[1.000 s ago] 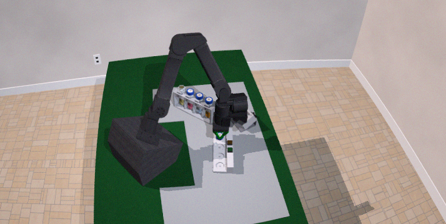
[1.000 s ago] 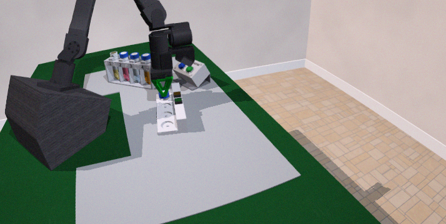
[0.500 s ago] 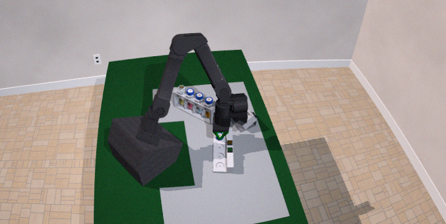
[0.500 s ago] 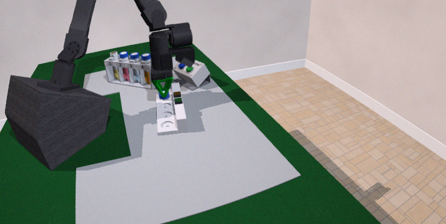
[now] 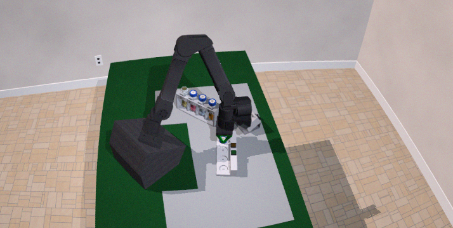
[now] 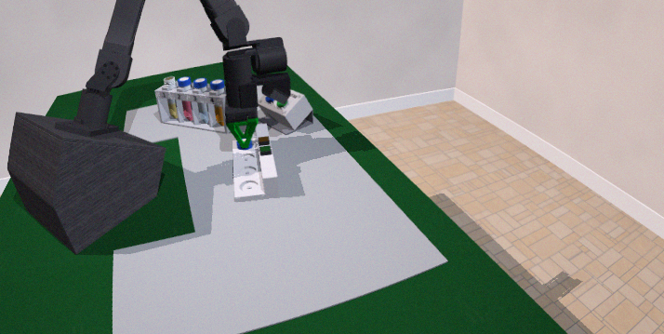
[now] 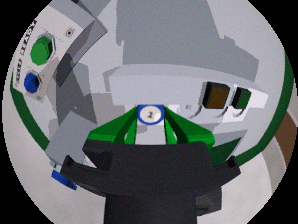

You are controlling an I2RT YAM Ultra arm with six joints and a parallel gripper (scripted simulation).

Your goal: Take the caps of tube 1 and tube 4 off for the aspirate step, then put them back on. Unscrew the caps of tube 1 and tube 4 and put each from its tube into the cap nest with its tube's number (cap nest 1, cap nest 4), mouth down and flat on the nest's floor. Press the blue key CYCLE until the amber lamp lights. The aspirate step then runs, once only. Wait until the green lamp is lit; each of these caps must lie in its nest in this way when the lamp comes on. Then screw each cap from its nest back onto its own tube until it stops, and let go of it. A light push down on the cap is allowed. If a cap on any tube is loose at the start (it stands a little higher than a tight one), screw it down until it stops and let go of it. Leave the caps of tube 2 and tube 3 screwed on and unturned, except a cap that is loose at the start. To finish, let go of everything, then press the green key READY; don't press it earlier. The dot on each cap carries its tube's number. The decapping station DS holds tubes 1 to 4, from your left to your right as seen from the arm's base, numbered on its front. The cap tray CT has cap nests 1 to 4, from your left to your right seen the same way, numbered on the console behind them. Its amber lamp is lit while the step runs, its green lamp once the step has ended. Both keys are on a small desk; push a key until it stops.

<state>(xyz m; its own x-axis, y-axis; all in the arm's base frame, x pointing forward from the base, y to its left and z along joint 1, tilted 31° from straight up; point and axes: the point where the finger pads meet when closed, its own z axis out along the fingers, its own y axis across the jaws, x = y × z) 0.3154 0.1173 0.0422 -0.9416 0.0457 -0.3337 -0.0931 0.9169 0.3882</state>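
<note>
My gripper [image 5: 224,138] with green fingers is shut on a blue cap [image 6: 239,147], seen with its white dot in the wrist view [image 7: 150,115]. It points straight down and holds the cap at the nest at the end of the white cap tray [image 5: 223,158] nearest the tube station. I cannot tell whether the cap touches the nest floor. The decapping station [image 5: 196,103] stands behind. Its leftmost tube [image 5: 184,91] has no cap; the other three tubes carry blue caps. The other nests on the tray [image 6: 248,169] are empty.
The key desk [image 6: 285,108] stands just right of the station, with the green key [image 7: 41,50] and blue key [image 7: 31,83]. The console's amber lamp [image 7: 216,95] and green lamp [image 7: 241,98] both look dim. The arm's dark base block [image 5: 146,150] sits to the left.
</note>
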